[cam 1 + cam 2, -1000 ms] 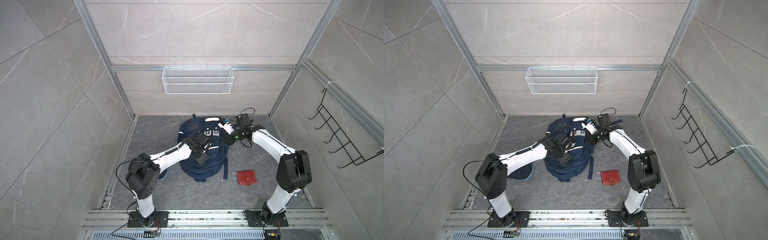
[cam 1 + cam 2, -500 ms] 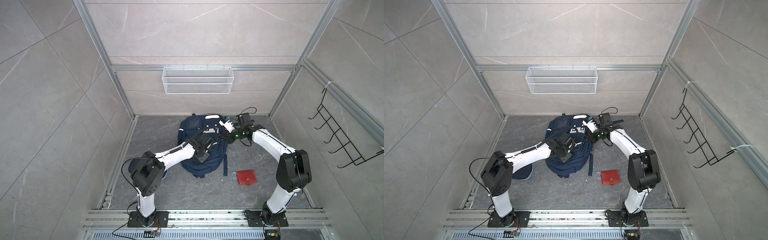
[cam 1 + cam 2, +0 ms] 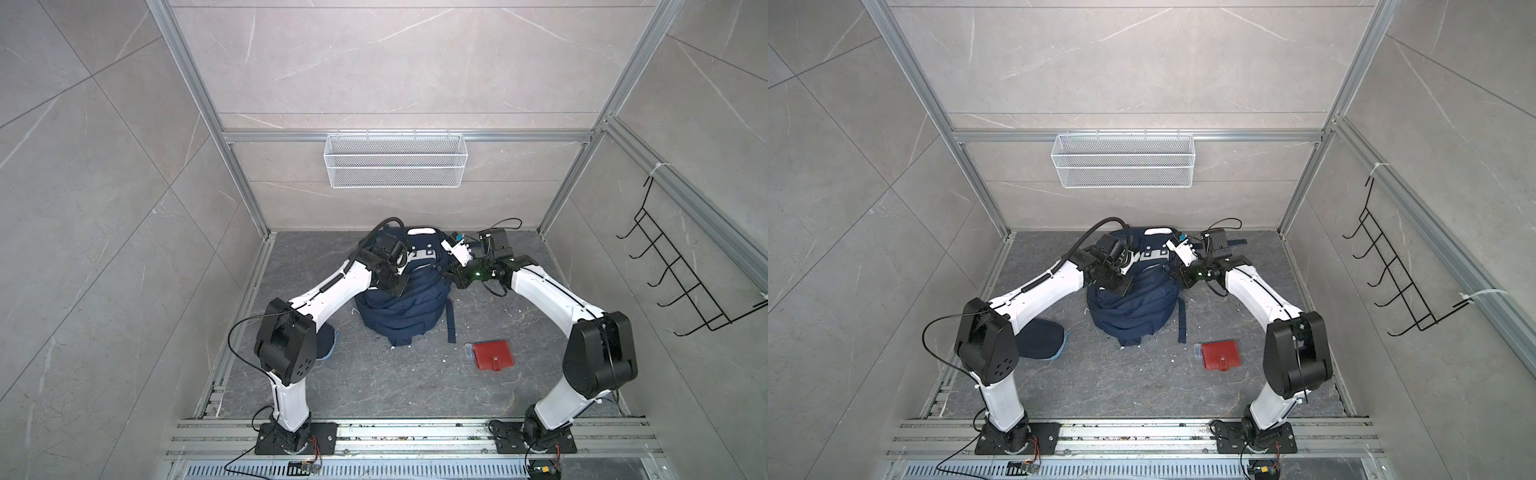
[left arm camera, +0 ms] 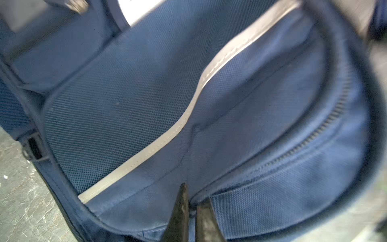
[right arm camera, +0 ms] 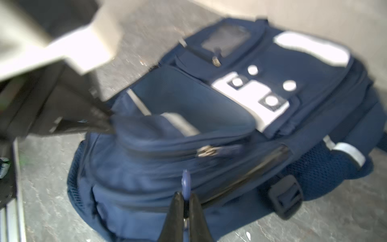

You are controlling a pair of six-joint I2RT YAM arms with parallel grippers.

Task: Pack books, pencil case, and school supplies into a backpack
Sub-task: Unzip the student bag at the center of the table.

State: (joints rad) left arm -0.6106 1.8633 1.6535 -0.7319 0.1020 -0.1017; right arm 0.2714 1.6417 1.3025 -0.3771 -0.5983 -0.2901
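The left gripper (image 4: 194,193), closed tight, pinched the fabric of the navy backpack (image 4: 125,94). The right gripper (image 5: 185,195) was clamped on a blue zipper pull (image 5: 186,178).

Large grey, marble-veined tiles clad the walls (image 3: 395,62), framed by aluminium posts (image 3: 183,79). A white wire-mesh basket (image 3: 395,166) hangs on the back wall, a black wire hook rack (image 3: 681,258) on the right wall. The floor (image 3: 395,386) is dark grey stone, evenly lit.
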